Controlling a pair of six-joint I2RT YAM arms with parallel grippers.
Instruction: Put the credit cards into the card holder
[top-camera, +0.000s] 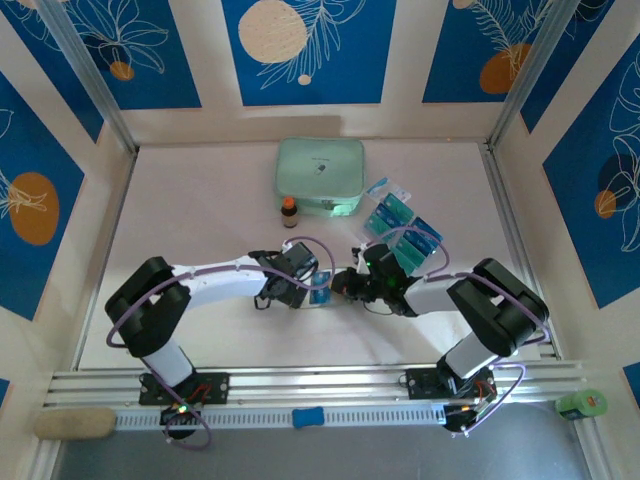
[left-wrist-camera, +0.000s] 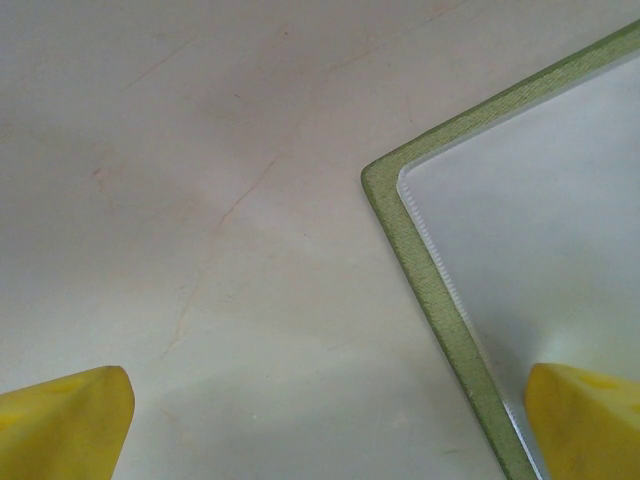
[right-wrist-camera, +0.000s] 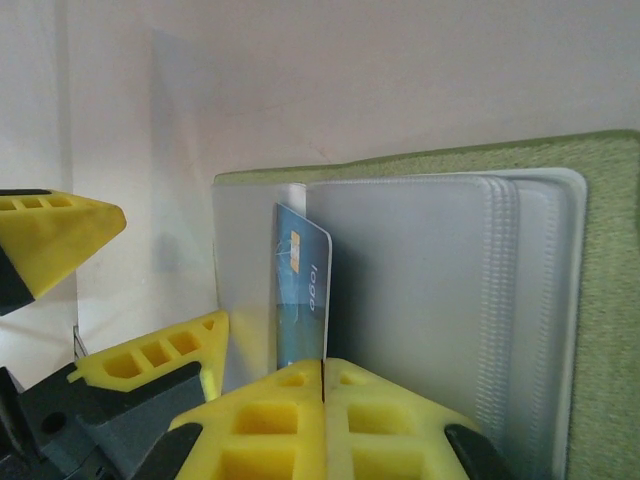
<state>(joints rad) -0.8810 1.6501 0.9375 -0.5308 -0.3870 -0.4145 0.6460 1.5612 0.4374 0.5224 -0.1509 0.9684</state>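
Observation:
The olive-green card holder (right-wrist-camera: 605, 300) lies open on the table, its clear pockets (right-wrist-camera: 420, 290) facing up. My right gripper (right-wrist-camera: 322, 365) is shut on a blue credit card (right-wrist-camera: 300, 285), which lies tilted, face up, with one long edge at the mouth of a clear pocket. My left gripper (left-wrist-camera: 325, 430) is open just above the holder's corner (left-wrist-camera: 430, 270); one fingertip (left-wrist-camera: 590, 420) is over the clear pocket, the other over bare table. From above, both grippers meet at the holder (top-camera: 320, 293) in the middle of the table. More blue and teal credit cards (top-camera: 405, 228) lie spread at the back right.
A mint-green zip case (top-camera: 320, 175) sits at the back centre with a small brown bottle (top-camera: 289, 212) in front of it. The white table is walled on three sides. A green object (top-camera: 582, 404) and a beige pad (top-camera: 75, 423) lie off the table's near rail.

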